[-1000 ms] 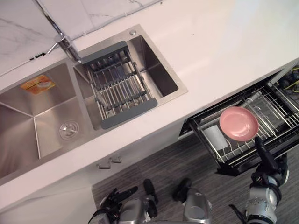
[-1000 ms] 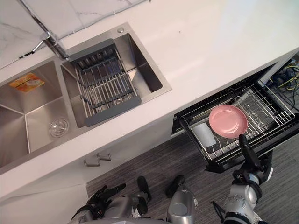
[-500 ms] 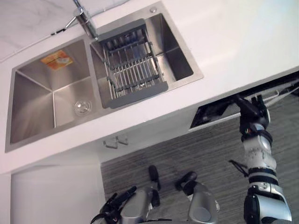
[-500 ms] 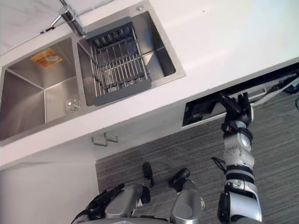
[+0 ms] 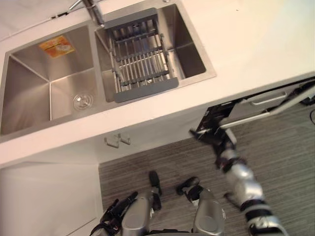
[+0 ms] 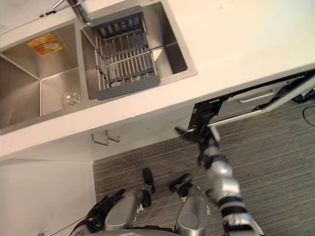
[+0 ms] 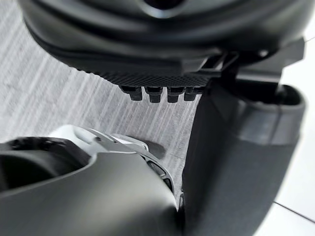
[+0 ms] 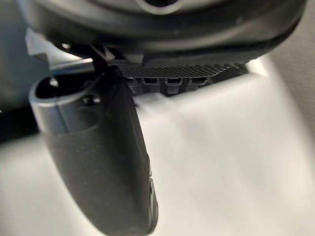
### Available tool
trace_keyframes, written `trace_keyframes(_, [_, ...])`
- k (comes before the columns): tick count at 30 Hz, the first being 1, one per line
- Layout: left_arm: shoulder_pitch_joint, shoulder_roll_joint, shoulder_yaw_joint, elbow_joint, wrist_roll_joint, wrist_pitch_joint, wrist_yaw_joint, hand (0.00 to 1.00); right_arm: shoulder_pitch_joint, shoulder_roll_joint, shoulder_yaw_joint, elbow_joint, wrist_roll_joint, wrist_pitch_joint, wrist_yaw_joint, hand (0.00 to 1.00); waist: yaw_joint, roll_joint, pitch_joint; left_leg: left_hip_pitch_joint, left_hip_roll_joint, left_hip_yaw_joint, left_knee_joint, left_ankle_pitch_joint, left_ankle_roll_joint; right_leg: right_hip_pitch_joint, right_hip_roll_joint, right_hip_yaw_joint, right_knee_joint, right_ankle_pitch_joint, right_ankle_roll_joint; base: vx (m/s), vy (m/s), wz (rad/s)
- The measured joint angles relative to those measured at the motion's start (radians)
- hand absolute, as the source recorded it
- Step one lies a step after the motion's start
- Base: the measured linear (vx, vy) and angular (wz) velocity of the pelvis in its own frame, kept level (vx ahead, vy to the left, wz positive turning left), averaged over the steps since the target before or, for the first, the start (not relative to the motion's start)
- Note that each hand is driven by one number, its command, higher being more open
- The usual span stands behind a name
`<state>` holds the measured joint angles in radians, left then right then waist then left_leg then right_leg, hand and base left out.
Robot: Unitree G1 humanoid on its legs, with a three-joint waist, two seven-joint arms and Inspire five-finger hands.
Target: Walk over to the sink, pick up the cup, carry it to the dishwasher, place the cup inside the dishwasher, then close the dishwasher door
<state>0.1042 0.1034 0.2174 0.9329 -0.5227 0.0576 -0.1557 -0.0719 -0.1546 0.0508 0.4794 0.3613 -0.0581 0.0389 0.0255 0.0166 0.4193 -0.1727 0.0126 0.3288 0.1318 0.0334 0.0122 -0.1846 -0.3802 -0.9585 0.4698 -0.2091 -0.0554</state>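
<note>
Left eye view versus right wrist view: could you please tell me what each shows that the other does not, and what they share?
The left eye view adds the stainless steel double sink, the grey slatted drain rack across its right basin, the pale dishwasher door with a dark gap at its left end, and the dark left hand low over the grey striped floor. The right wrist view adds a pale smooth surface close up. Both show the dark right hand, fingers straight.

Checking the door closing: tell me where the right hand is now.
In the left eye view the right hand is on the right, under the counter edge, at the left end of the nearly shut dishwasher door.
</note>
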Motion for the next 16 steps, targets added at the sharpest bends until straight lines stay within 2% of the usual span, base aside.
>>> trace_keyframes(1, [0.0,0.0,0.015,0.0,0.0,-0.005,-0.005,1.0,0.038,0.038,0.0,0.057,-0.037,-0.013,-0.011,1.0,0.002,-0.013,-0.001,-0.004,0.0,0.0,0.038,-0.038,0.003,0.014,0.002,-0.015,-0.012,0.009,0.015,0.09,0.068,0.23])
trace_keyframes(2, [0.006,0.001,0.022,0.003,0.0,-0.01,-0.007,1.0,0.074,0.053,-0.004,0.107,-0.062,-0.024,-0.028,1.0,0.002,-0.025,-0.007,-0.001,0.007,-0.007,0.037,-0.059,0.018,0.031,0.008,-0.018,-0.018,0.02,0.028,0.08,0.056,0.21])
trace_keyframes(3, [0.018,0.002,0.023,0.008,-0.003,-0.013,-0.01,1.0,0.101,0.058,-0.009,0.136,-0.08,-0.038,-0.045,1.0,0.002,-0.042,-0.016,0.015,0.001,-0.003,0.016,-0.065,0.034,0.021,-0.011,0.025,0.049,0.015,0.02,0.05,0.034,0.17])
trace_keyframes(4, [0.022,0.008,0.023,0.011,-0.006,-0.016,-0.01,1.0,0.12,0.061,-0.021,0.155,-0.088,-0.052,-0.057,1.0,-0.002,-0.051,-0.021,0.027,-0.008,-0.001,0.007,-0.066,0.035,0.005,-0.035,0.084,0.138,0.006,0.006,0.11,0.016,0.28])
trace_keyframes(5, [0.035,0.012,0.018,0.008,-0.006,-0.016,-0.01,1.0,0.146,0.06,-0.06,0.206,-0.103,-0.082,-0.088,1.0,-0.023,-0.056,-0.024,0.056,-0.008,-0.016,-0.004,-0.07,0.043,-0.015,-0.034,0.249,0.281,0.033,0.007,0.12,0.024,0.27])
trace_keyframes(6, [0.042,0.018,0.012,0.007,-0.01,-0.012,-0.01,1.0,0.159,0.059,-0.09,0.234,-0.111,-0.1,-0.101,1.0,-0.024,-0.063,-0.028,0.076,-0.009,-0.02,-0.021,-0.07,0.043,-0.022,-0.01,0.342,0.281,0.061,0.034,0.12,0.014,0.24])
trace_keyframes(7, [0.044,0.026,0.009,0.007,-0.012,-0.005,-0.01,1.0,0.17,0.056,-0.106,0.252,-0.111,-0.113,-0.109,1.0,-0.025,-0.067,-0.03,0.089,-0.01,-0.024,-0.035,-0.068,0.045,-0.022,0.001,0.379,0.282,0.069,0.029,0.14,-0.017,0.19])
trace_keyframes(8, [0.045,0.041,-0.015,0.006,-0.048,0.022,-0.03,1.0,0.188,0.051,-0.149,0.292,-0.11,-0.138,-0.131,1.0,-0.034,-0.073,-0.033,0.126,-0.015,-0.05,-0.064,-0.062,0.061,-0.044,0.007,0.441,0.336,0.092,0.013,0.14,-0.028,0.38])
trace_keyframes(9, [0.042,0.054,-0.031,0.004,-0.067,0.046,-0.046,1.0,0.196,0.054,-0.18,0.324,-0.108,-0.153,-0.139,1.0,-0.045,-0.071,-0.041,0.13,-0.011,-0.078,-0.068,-0.063,0.064,-0.058,0.023,0.478,0.315,0.036,0.05,0.19,-0.057,0.53])
trace_keyframes(10, [0.041,0.058,-0.038,0.001,-0.078,0.06,-0.057,1.0,0.199,0.055,-0.199,0.347,-0.108,-0.16,-0.142,1.0,-0.055,-0.069,-0.045,0.129,-0.004,-0.096,-0.069,-0.064,0.063,-0.058,0.043,0.504,0.26,0.015,0.072,0.15,-0.067,0.71])
trace_keyframes(11, [0.04,0.069,-0.048,0.002,-0.094,0.078,-0.082,1.0,0.205,0.057,-0.226,0.393,-0.106,-0.164,-0.143,1.0,-0.068,-0.072,-0.052,0.13,0.003,-0.123,-0.068,-0.067,0.056,-0.058,0.069,0.555,0.147,0.009,0.088,0.13,-0.057,0.63])
trace_keyframes(12, [0.038,0.075,-0.049,0.003,-0.103,0.088,-0.092,1.0,0.212,0.061,-0.239,0.411,-0.105,-0.164,-0.141,1.0,-0.068,-0.079,-0.057,0.134,0.001,-0.131,-0.068,-0.068,0.047,-0.057,0.075,0.574,0.103,0.015,0.096,0.19,-0.125,0.62])
trace_keyframes(13, [0.037,0.088,-0.048,0.006,-0.112,0.116,-0.106,1.0,0.225,0.075,-0.261,0.45,-0.081,-0.16,-0.13,1.0,-0.065,-0.099,-0.069,0.147,-0.008,-0.144,-0.067,-0.058,0.022,-0.045,0.07,0.594,0.007,0.061,0.109,0.22,-0.188,0.51])
trace_keyframes(14, [0.039,0.106,-0.048,0.011,-0.115,0.137,-0.113,1.0,0.234,0.093,-0.273,0.489,-0.038,-0.146,-0.122,1.0,-0.065,-0.125,-0.09,0.156,-0.024,-0.152,-0.07,-0.058,0.001,-0.02,0.064,0.595,-0.09,0.164,0.123,0.26,-0.25,0.42])
trace_keyframes(15, [0.033,0.105,-0.047,0.022,-0.113,0.141,-0.113,1.0,0.229,0.094,-0.282,0.511,-0.005,-0.13,-0.117,1.0,-0.063,-0.124,-0.094,0.16,-0.02,-0.155,-0.071,-0.062,-0.011,-0.002,0.065,0.593,-0.109,0.142,0.147,0.2,-0.247,0.14])
trace_keyframes(16, [0.03,0.091,-0.048,0.036,-0.104,0.142,-0.113,1.0,0.207,0.088,-0.3,0.548,0.056,-0.097,-0.107,1.0,-0.056,-0.089,-0.113,0.16,0.008,-0.151,-0.082,-0.061,-0.025,0.009,0.1,0.58,-0.148,0.145,0.141,0.11,-0.155,-0.05])
